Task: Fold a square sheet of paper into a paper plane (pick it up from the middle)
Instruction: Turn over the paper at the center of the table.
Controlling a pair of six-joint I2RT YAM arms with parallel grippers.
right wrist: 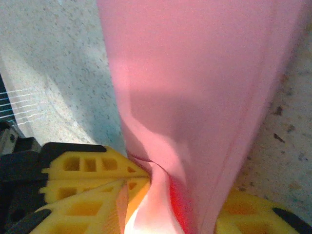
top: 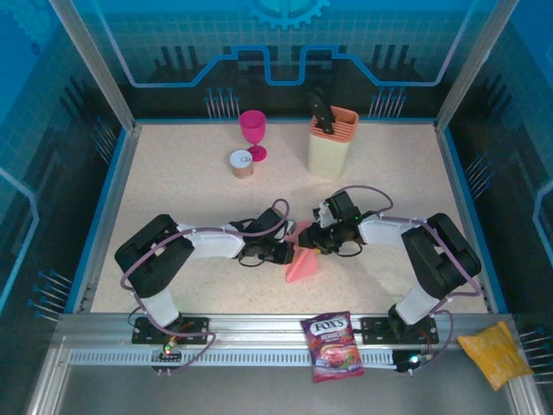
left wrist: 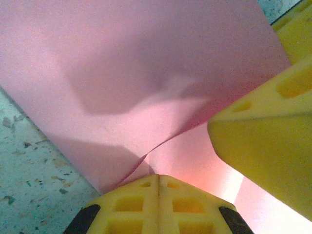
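Left wrist: left fingers clamp smooth, creased salmon-pink sheet.

Speckled table: magenta goblet, round tin, cream knife block far side; pink paper touching centre.

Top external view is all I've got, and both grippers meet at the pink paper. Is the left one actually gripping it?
Observer: Yes. On the left wrist camera the left gripper has its fingers pressed together, with the paper pinched in the seam.
Operator: And the right one?
Observer: On its wrist camera the paper runs between the fingers of the right gripper and hides the gap, so I cannot confirm a clamp.
Operator: Is the sheet flat there?
Observer: No, it buckles in a curved crease just above the left pinch.
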